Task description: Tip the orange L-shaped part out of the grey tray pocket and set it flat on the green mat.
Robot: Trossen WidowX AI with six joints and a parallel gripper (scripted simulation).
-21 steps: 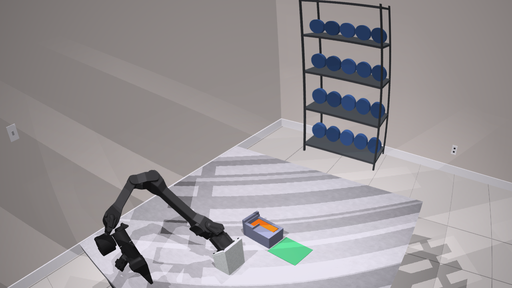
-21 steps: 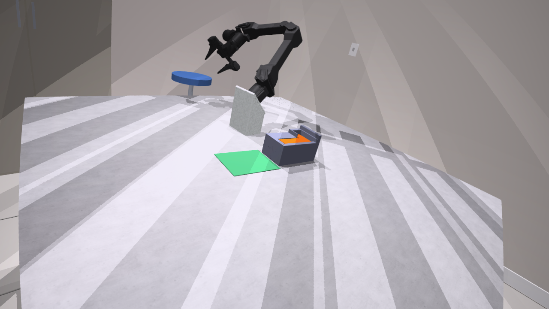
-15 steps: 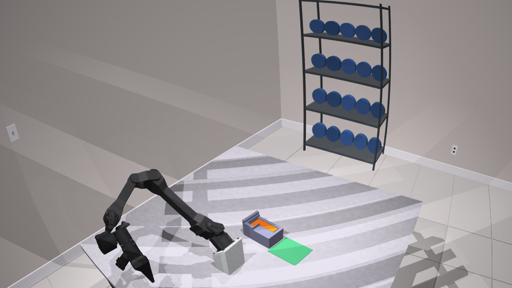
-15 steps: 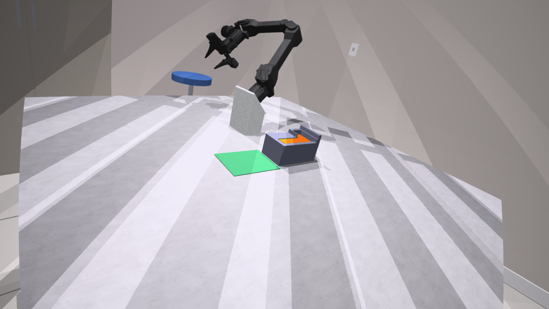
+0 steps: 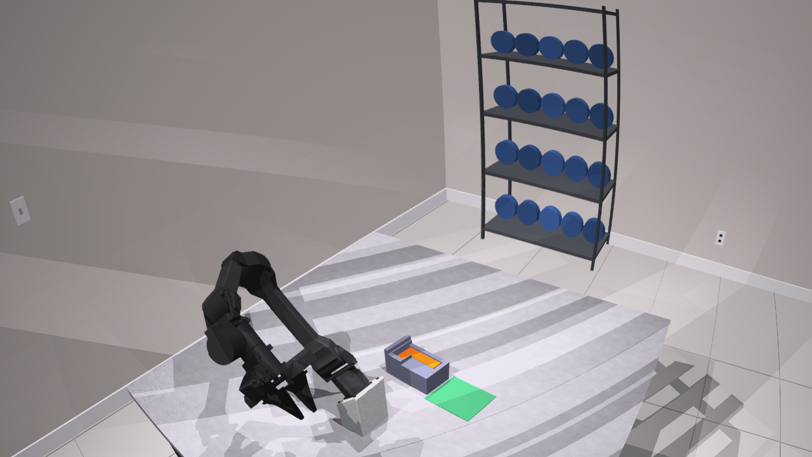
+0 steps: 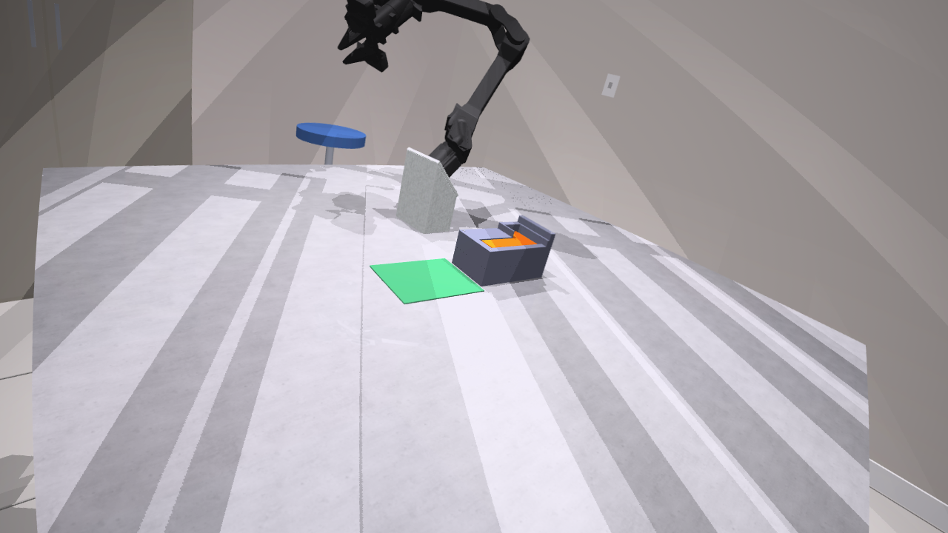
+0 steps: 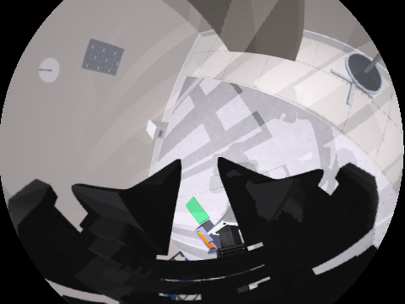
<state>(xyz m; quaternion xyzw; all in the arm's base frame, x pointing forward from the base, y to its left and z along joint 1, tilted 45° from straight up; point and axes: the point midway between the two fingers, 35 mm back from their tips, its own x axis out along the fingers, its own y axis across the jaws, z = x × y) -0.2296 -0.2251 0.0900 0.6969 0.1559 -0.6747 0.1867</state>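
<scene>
Overhead, the hand (image 5: 295,402) hangs half-spread and gripping nothing, high off the counter (image 5: 539,341), while the orange L-shaped part (image 5: 417,358) lies flush in the grey tray (image 5: 417,379), green mat (image 5: 460,397) at its 5 o'clock, ready for set-down.

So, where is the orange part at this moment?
The orange L-shaped part lies flat in the pocket of the grey tray, beside the green mat; the gripper hangs apart from it, near the arm's base.
</scene>
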